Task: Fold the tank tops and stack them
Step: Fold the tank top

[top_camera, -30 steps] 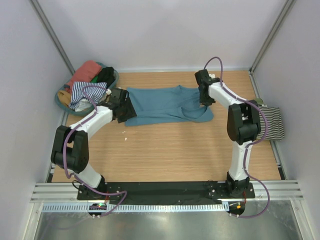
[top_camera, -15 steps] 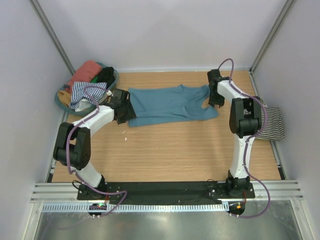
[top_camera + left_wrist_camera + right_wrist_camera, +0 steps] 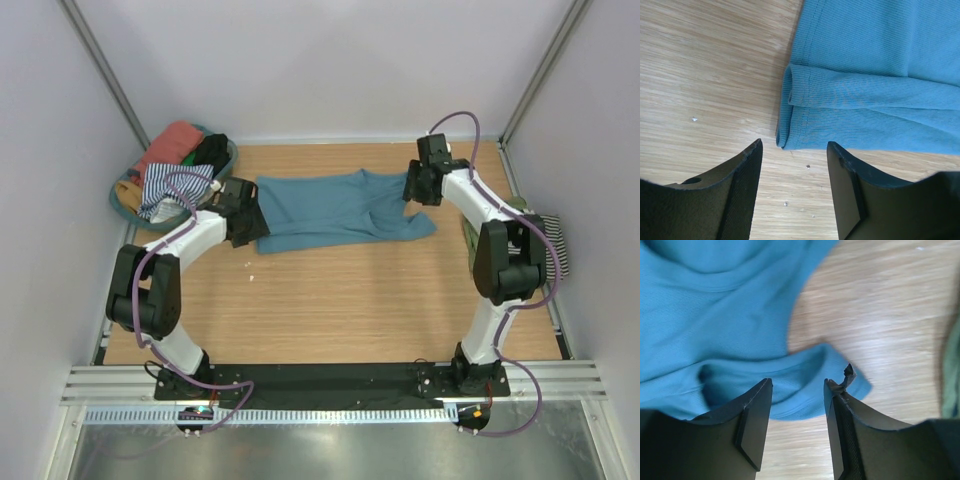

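On the table the teal tank top lies stretched, folding unfinished; left claw and right claw stand apart, empty. One striped top rests aside; others wait in the basket.

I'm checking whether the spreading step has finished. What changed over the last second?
The right tool drew the strap end of the teal tank top outward to the right, then opened and let it go. It now hangs open over the strap, and the top lies stretched a little further right. The left tool stayed open at the hem. The basket of clothes did not move.
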### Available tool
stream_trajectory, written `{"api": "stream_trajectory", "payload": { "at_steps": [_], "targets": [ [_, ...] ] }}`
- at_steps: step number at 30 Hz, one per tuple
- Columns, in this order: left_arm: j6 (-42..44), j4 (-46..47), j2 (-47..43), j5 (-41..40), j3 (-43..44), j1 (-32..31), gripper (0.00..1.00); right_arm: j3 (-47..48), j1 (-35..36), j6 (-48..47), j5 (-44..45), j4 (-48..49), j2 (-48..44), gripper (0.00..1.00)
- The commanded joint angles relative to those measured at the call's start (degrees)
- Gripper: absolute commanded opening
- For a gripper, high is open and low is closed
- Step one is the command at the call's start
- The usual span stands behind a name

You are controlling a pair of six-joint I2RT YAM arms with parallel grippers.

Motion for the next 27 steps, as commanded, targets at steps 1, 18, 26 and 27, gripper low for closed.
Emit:
{"api": "stream_trajectory", "payload": {
  "at_steps": [1,18,26,27],
  "targets": [
    [0.49,1.46,-1.22,-1.30,0.30,0.36,0.55,-1.36,3.06,-0.13,-5.38,4.16,-2.91,0.54],
    [-0.30,-0.65,3.70,-0.07,7.77,1.15,0.51,1.27,7.46,1.97,-22.88,6.18,6.93,0.53],
    [-0.22,-1.00,5.89,-0.07,9.35,1.15,0.47,2.42,7.64,2.68,-23.68,7.50,8.60,0.05],
    [-0.30,-1.00,6.07,-0.07,9.52,1.15,0.46,2.59,7.55,2.85,-22.80,7.59,8.52,0.01]
  ]
}}
